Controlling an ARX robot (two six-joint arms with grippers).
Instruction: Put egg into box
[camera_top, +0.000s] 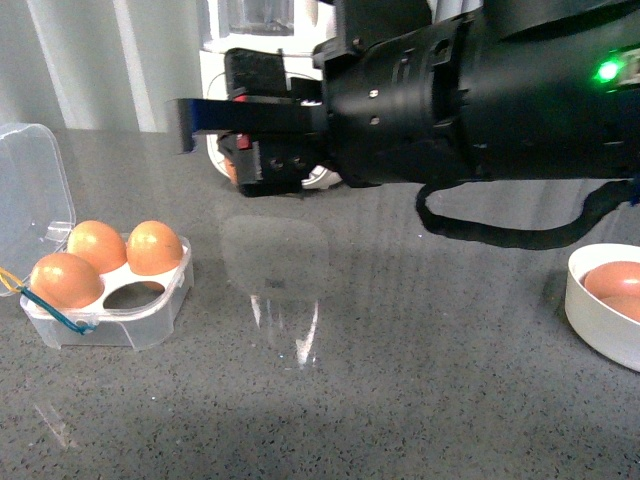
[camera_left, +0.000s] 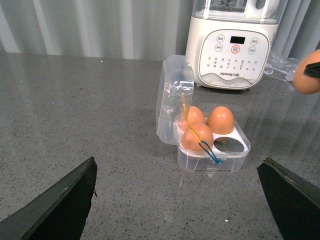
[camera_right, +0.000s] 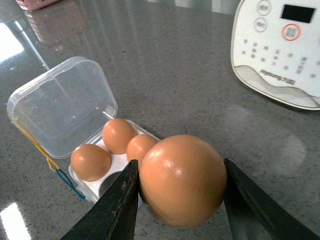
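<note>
**A:** Closest in, the right jaws are closed snugly on the egg (camera_right: 182, 180), one finger on each flank, and it is carried clear above the tabletop (camera_right: 200, 75).

**B:** And the target?

**A:** Just past and below those jaws is the box (camera_right: 62, 107), with its lid thrown open. Three eggs (camera_right: 119, 135) are seated, and the empty cell (camera_right: 107, 186) is the one nearest the jaws.

**B:** How should the drop go?

**A:** I'd bring the egg squarely over that vacant cell before descending. Then come down slowly and part the jaws only once the shell rests in the cup. Open them just a little, because the neighbouring eggs sit tight beside that cell and a finger could nudge one. Watch the yellow and teal cords (camera_right: 69, 181) as well. They trail off the box's corner right by that cell.

**B:** And the left jaws?

**A:** They are spread wide and empty. The box sits out ahead, in line with the gap between their fingers (camera_left: 60, 205).

**B:** Is there any writing farther out?

**A:** Beyond the box stands a white appliance (camera_left: 232, 47). The print is small, but I read it as "Joyoung". The button captions are too tiny to make out. Well behind the right jaws, back along the arm, a white bowl (camera_top: 590, 318) holds spare eggs (camera_top: 615, 280).
</note>
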